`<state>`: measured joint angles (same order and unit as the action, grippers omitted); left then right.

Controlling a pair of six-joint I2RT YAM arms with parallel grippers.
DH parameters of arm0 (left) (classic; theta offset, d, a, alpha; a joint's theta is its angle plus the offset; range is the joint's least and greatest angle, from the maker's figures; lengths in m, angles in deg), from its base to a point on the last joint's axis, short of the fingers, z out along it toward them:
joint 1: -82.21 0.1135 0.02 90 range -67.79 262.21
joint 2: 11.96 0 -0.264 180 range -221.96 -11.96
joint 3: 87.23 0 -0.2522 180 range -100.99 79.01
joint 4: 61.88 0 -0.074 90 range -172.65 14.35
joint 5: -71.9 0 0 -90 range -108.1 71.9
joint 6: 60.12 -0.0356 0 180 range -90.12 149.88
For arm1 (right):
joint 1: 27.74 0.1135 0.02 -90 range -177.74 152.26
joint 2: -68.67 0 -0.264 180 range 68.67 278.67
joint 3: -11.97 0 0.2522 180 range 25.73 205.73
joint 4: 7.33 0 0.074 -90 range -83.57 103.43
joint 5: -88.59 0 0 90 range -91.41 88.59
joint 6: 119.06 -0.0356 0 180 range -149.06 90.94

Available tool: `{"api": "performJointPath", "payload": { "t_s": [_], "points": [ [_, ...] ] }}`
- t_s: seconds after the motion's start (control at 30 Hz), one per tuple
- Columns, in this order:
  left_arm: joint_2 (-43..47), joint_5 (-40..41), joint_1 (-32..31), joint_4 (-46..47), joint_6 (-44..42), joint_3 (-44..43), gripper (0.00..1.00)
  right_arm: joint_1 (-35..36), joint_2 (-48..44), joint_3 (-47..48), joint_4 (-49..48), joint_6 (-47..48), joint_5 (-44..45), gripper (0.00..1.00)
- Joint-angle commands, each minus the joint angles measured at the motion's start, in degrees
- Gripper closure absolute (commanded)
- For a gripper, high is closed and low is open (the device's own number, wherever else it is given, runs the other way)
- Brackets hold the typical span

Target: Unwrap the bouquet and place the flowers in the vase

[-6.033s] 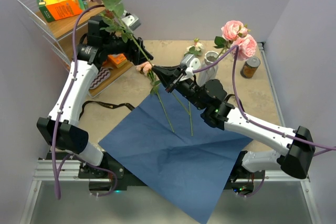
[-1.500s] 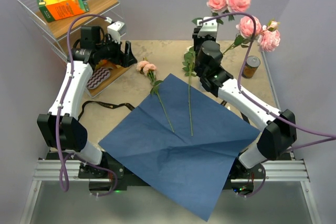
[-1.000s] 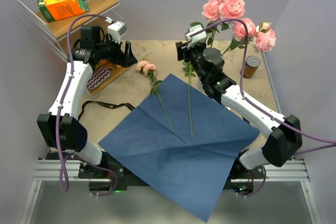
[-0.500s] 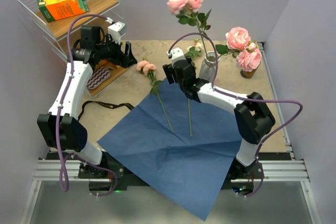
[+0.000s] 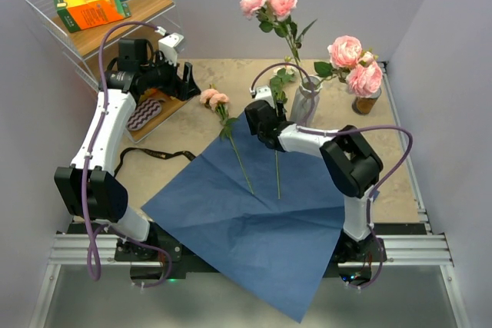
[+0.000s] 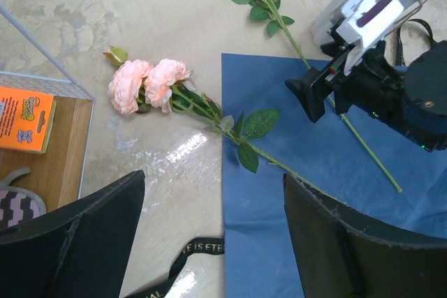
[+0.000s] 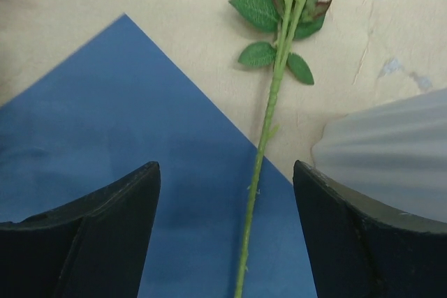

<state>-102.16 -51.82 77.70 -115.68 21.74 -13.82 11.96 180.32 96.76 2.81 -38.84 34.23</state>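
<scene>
Beige bench [image 5: 384, 151], lilac walls [image 5: 430, 21], blue paper [image 5: 254, 220] unfolded. Only left wrist view catches ribbon [image 6: 197, 248] lettering. Left hand [image 6: 213, 181], right hand [image 7: 227, 169] spread.

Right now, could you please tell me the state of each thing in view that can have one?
vase: upright, holding roses.
roses in the vase: standing, stems inside.
blue paper: unwrapped, spread flat.
black ribbon: untied, lying loose on the table.
pink rose: lying flat, stem across the paper.
leafy stem: lying flat under the right gripper, not held.
left gripper: open, empty.
right gripper: open, empty.
</scene>
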Motion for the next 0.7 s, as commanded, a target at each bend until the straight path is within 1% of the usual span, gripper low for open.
{"api": "performJointPath", "payload": {
  "t_s": [0.0,0.13,0.3,0.37,0.4,0.5,0.67],
  "points": [
    [1.6,-0.12,0.03,0.22,-0.91,-0.06,0.16,0.11,2.07,0.08,1.42,-6.82,3.82,0.22],
    [1.95,0.14,0.12,0.13,-1.44,0.46,0.16,0.2,3.39,-1.24,-0.95,-9.11,5.05,0.23],
    [2.39,0.14,0.12,0.39,-1.96,1.78,0.16,-0.24,5.41,-0.71,-2.36,-10.87,6.29,0.28],
    [2.56,0.32,0.12,0.48,-2.14,2.22,0.16,-0.5,6.03,-0.8,-2.62,-12.71,5.59,0.31],
    [2.65,0.4,0.03,0.65,-2.14,2.31,0.16,-0.59,6.55,-0.8,-2.8,-13.24,5.41,0.35],
    [2.74,0.67,0.12,0.66,-2.32,2.66,0.15,-0.59,7.78,-0.89,-2.8,-15.44,4.27,0.42],
    [2.83,0.58,0.03,0.39,-2.4,2.4,0.16,-0.59,8.49,-1.85,-3.41,-18.34,2.16,0.51]
  ]
}}
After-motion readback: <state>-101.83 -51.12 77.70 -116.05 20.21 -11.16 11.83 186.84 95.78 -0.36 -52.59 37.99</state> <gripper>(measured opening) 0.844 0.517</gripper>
